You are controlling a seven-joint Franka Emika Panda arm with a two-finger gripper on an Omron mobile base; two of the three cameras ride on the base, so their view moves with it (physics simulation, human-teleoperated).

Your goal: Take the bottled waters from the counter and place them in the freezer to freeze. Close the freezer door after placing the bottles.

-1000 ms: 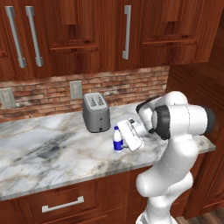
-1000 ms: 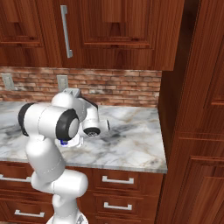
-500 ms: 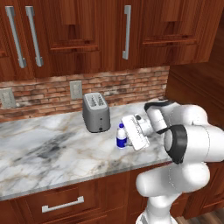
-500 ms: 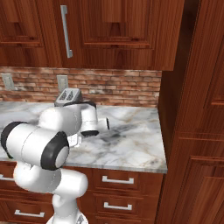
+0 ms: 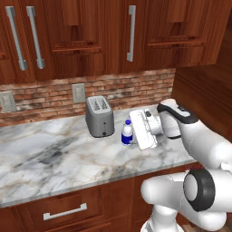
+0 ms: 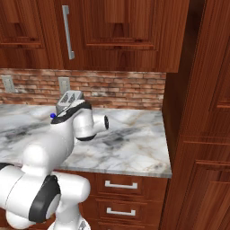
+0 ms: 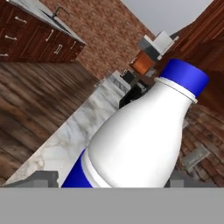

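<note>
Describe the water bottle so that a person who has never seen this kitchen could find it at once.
Look at the white marble counter under the brick wall and find the grey toaster. Just right of it is the bottled water, held in the gripper. Its blue cap and blue label band set it apart.

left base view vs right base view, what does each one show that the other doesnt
Left base view alone: the toaster standing on the counter, a wall outlet above it, and the bottle's white body and blue label, held in the gripper.

Right base view alone: the tall wood cabinet at the counter's right end and the drawers below.

Both: the marble counter, brick backsplash, upper cabinets, the white arm, and the bottle's blue cap, just peeking over the arm in the right base view.
</note>
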